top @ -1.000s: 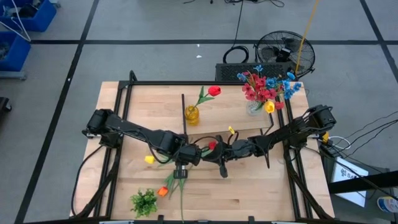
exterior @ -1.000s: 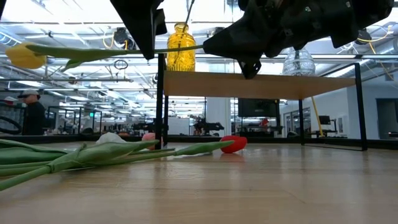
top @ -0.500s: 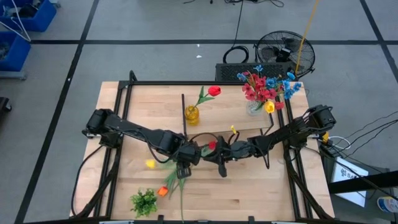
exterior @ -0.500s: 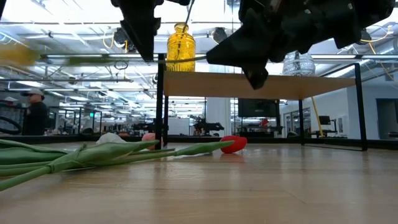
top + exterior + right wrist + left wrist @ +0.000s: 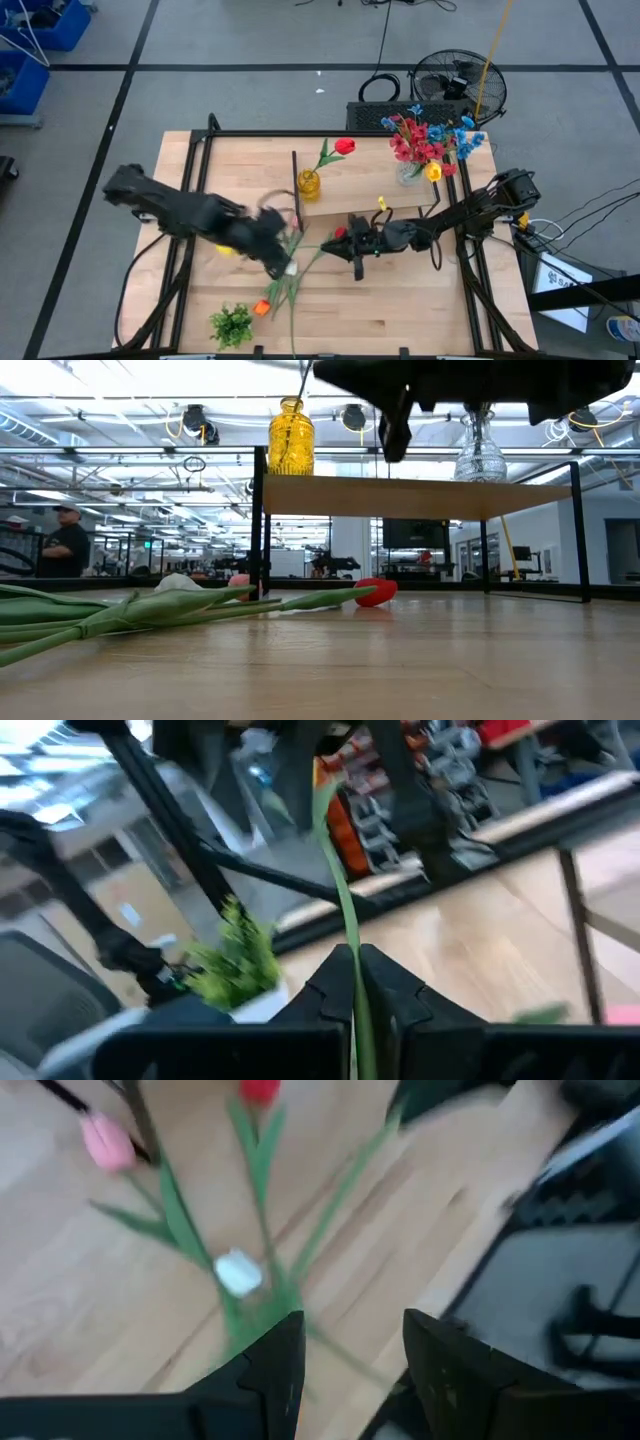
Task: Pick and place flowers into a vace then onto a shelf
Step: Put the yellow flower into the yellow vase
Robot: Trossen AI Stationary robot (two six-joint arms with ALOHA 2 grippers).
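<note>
Handover step: right gripper [image 5: 352, 237] at frame centre is clamped on a yellow tulip [image 5: 381, 204] stem, left gripper [image 5: 285, 268] agape and empty over table flowers [image 5: 275, 295] lower-left; next, thread stem into yellow vase [image 5: 308, 184] on shelf [image 5: 365, 204].

No text, label, brand, number or sign can be read in any view.
</note>
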